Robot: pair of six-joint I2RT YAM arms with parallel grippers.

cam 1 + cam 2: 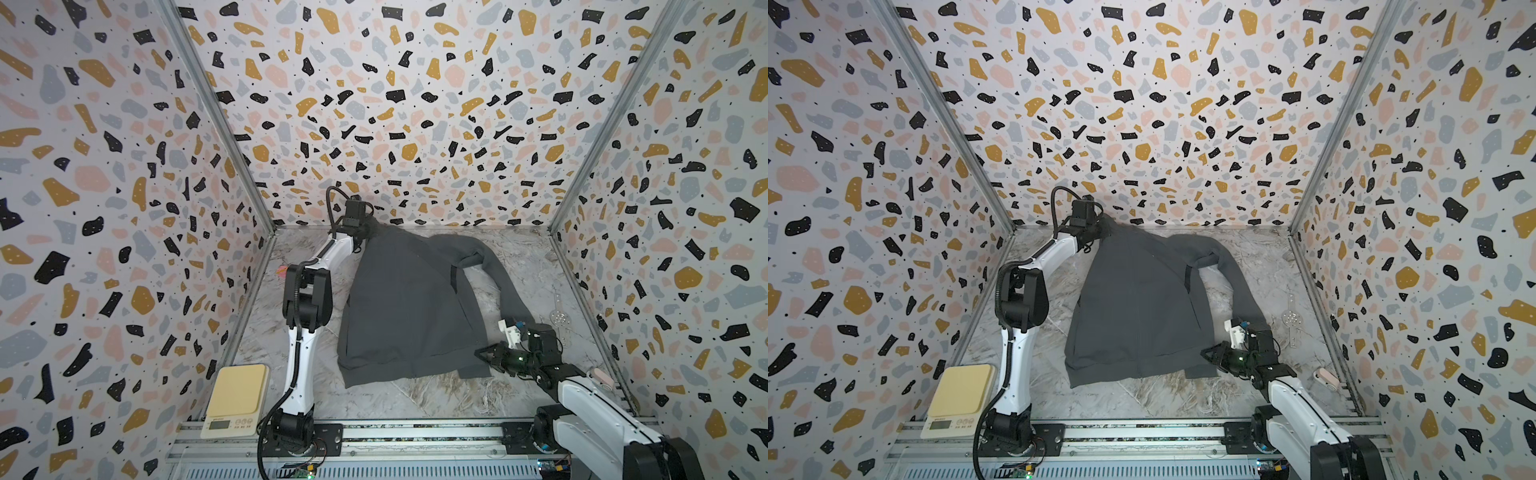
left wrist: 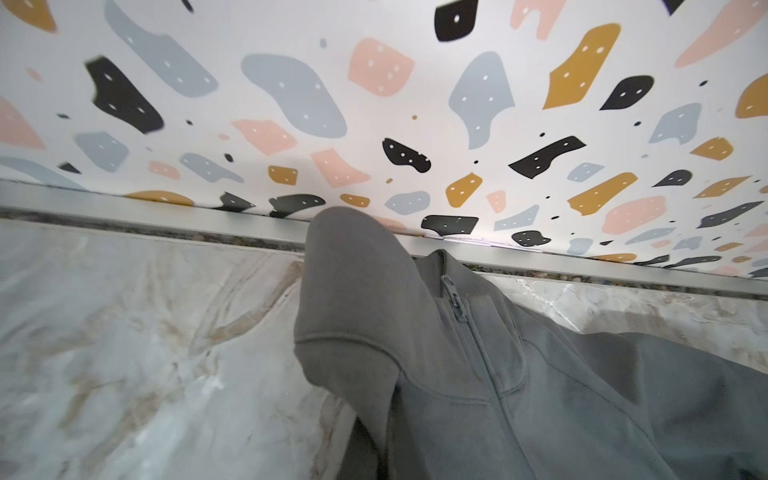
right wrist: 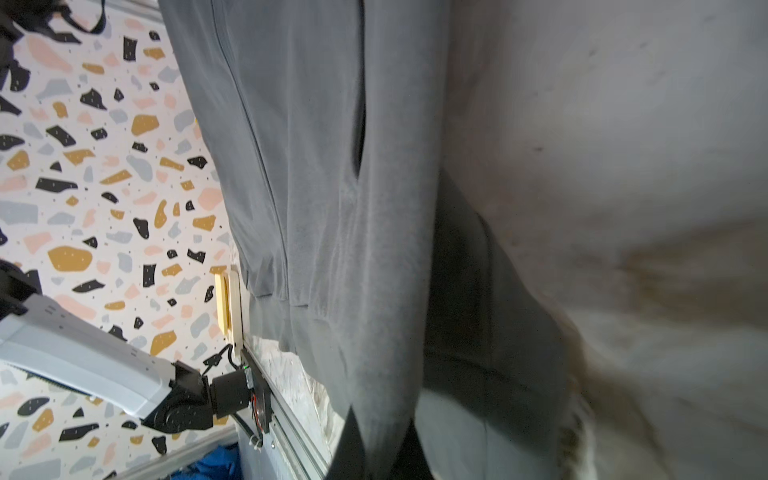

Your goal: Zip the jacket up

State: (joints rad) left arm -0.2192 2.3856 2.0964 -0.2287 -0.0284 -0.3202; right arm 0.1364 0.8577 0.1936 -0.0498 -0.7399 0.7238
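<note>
At the near left, a cream-topped kitchen scale (image 1: 237, 397) sits on the grey marble-patterned tabletop (image 1: 415, 401). Beyond it, the left gripper (image 1: 368, 227) reaches to the far left end of the dark charcoal-grey fabric jacket (image 1: 407, 307). Its fingers are buried in a lifted hump of cloth beside the stand collar, clamped on the jacket. In the left wrist view the zip slider (image 2: 456, 305) sits up at the collar.

The jacket lies front up across the middle of the table, collar far and hem near, with one sleeve trailing to the right. At the hem's near right corner the right gripper (image 1: 481, 353) lies low, its black fingertips (image 3: 353, 440) pinched together on the jacket's edge.

Further right lie a clear perforated plastic piece (image 1: 559, 318) and a small pink-and-white object (image 1: 601, 379), both apart from the jacket.
</note>
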